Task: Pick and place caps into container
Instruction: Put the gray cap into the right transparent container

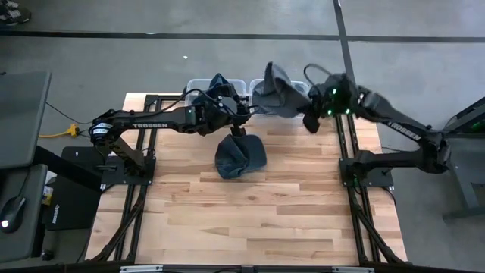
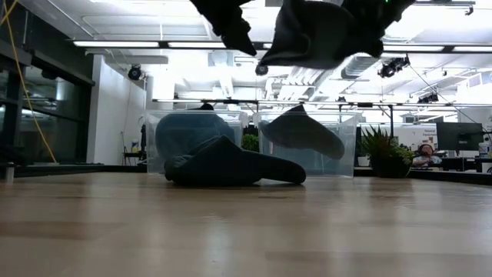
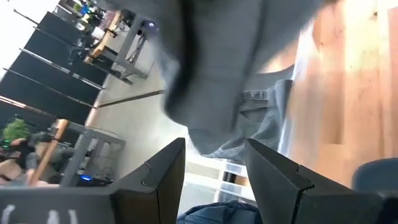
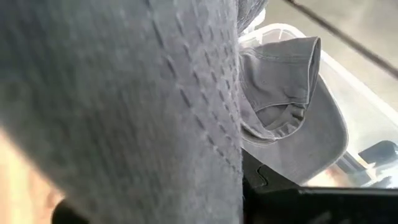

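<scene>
Under the right gripper point(image 1: 312, 121) hangs a grey cap point(image 1: 274, 95), pinched tight above the clear bins point(image 1: 250, 85). Just below the left gripper point(image 1: 241, 130), fingers parted and empty, a dark cap point(image 1: 239, 156) lies on the desk point(image 1: 265, 212).

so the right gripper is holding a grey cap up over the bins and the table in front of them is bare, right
Not bare: the high view shows a dark blue cap lying on the table in front of the bins. The right gripper does hold a grey cap over them.
</scene>
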You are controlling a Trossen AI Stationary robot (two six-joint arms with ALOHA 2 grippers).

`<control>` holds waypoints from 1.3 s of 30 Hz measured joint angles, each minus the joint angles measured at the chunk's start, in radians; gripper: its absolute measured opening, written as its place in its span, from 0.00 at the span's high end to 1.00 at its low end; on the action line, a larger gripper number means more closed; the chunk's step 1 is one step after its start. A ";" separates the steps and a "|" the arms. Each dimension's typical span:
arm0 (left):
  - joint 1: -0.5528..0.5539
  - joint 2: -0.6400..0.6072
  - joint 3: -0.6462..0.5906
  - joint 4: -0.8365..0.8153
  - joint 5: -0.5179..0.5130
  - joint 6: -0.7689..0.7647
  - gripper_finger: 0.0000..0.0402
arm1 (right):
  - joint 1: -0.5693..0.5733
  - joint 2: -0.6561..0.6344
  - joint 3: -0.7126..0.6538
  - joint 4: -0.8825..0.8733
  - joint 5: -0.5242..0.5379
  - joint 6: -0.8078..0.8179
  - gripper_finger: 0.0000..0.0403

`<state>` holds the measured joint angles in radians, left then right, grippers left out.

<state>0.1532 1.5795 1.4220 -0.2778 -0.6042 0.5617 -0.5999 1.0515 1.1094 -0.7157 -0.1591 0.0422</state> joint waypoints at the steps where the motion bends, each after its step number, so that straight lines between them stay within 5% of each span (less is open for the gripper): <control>1: 0.008 0.000 0.000 -0.007 0.016 -0.012 0.60 | -0.031 0.016 0.034 -0.029 -0.039 -0.015 0.99; 6: 0.085 -0.009 -0.001 -0.103 0.204 -0.141 0.60 | -0.142 0.126 0.185 -0.173 -0.201 -0.090 0.99; 14: 0.193 -0.054 -0.003 -0.198 0.488 -0.240 0.60 | -0.201 0.308 0.365 -0.326 -0.242 -0.188 0.99; 19: 0.215 -0.089 -0.003 -0.238 0.576 -0.253 0.60 | -0.230 0.382 0.430 -0.384 -0.253 -0.235 0.99; 25: 0.235 -0.136 -0.057 -0.179 0.665 -0.265 0.60 | -0.307 0.417 0.474 -0.424 -0.361 -0.282 0.99; 33: 0.281 -0.243 -0.274 0.112 0.844 -0.346 0.60 | -0.469 0.427 0.459 -0.451 -0.593 -0.359 0.99; 39: 0.279 -0.275 -0.370 0.212 0.993 -0.395 0.60 | -0.511 0.528 0.458 -0.464 -0.627 -0.410 0.99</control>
<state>0.4319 1.3047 1.0520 -0.0655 0.3892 0.1666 -1.1111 1.5790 1.5673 -1.1792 -0.7861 -0.3676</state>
